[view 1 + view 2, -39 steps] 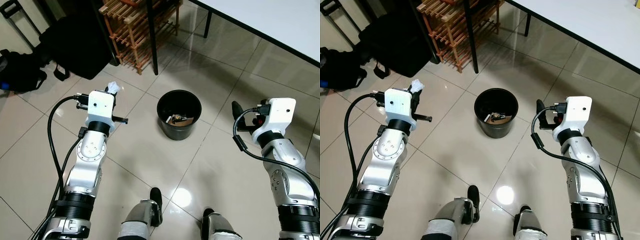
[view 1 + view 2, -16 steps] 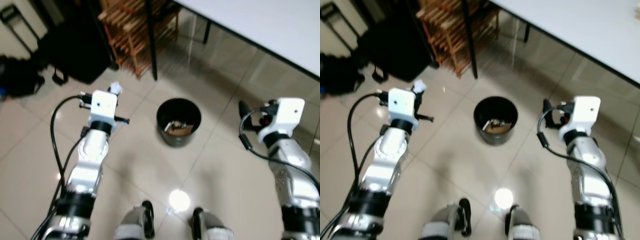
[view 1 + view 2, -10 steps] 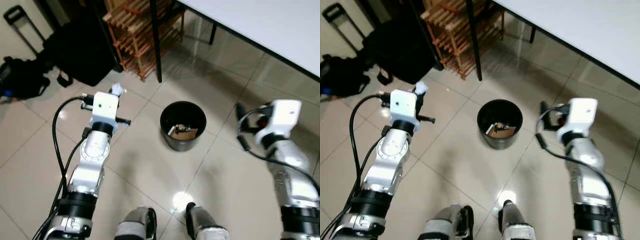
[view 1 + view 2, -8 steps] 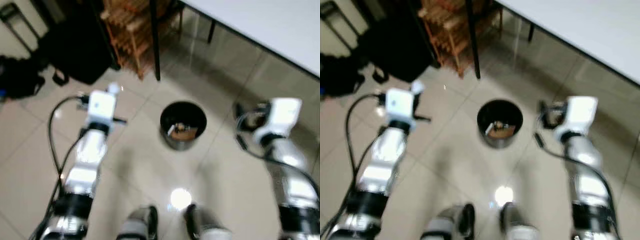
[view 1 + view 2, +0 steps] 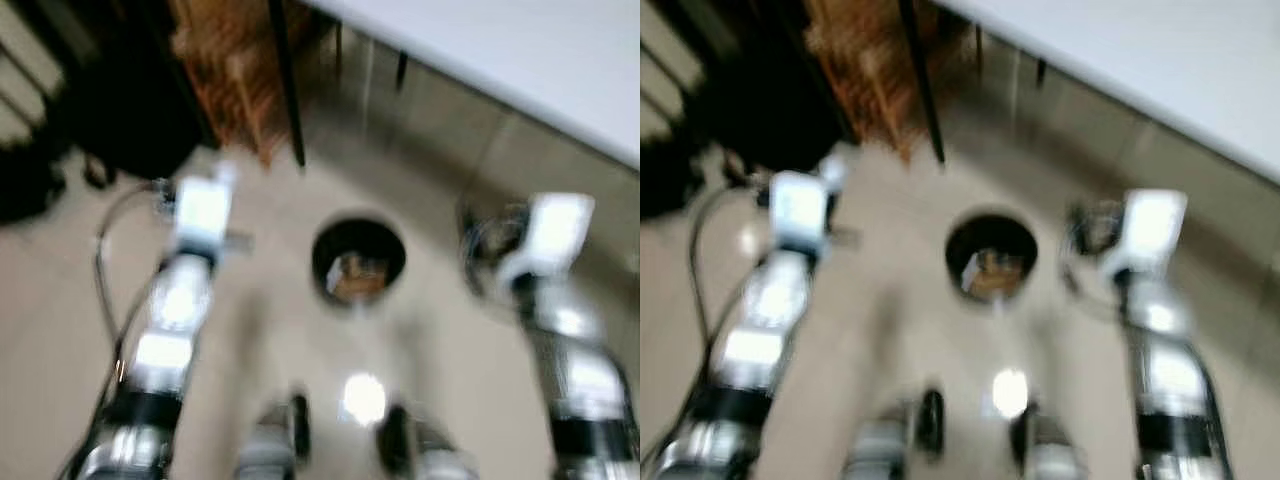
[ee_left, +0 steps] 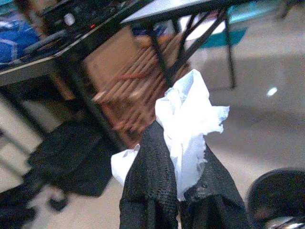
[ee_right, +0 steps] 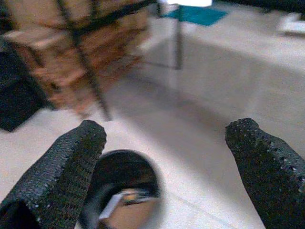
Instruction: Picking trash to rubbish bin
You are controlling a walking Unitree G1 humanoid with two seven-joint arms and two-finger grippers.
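Both eye views are blurred by motion. A black rubbish bin (image 5: 322,262) stands on the tiled floor straight ahead between my two arms, with scraps of trash inside. My left gripper (image 6: 178,157) is raised to the left of the bin and is shut on a crumpled white tissue (image 6: 188,114), which sticks up past the fingertips (image 5: 224,174). My right gripper (image 7: 167,143) hovers to the right of the bin, open and empty. The bin's rim (image 7: 97,188) lies just below it in the right wrist view.
A wooden rack (image 5: 230,60) and a black bag (image 5: 120,110) stand behind the left arm. A white table (image 5: 520,60) with a black leg (image 5: 285,90) spans the back right. My feet (image 5: 295,425) stand on bare tile in front of the bin.
The whole picture has shifted and blurred, so the camera is moving. Both arms keep their pose, and the tissue stays in the left gripper.
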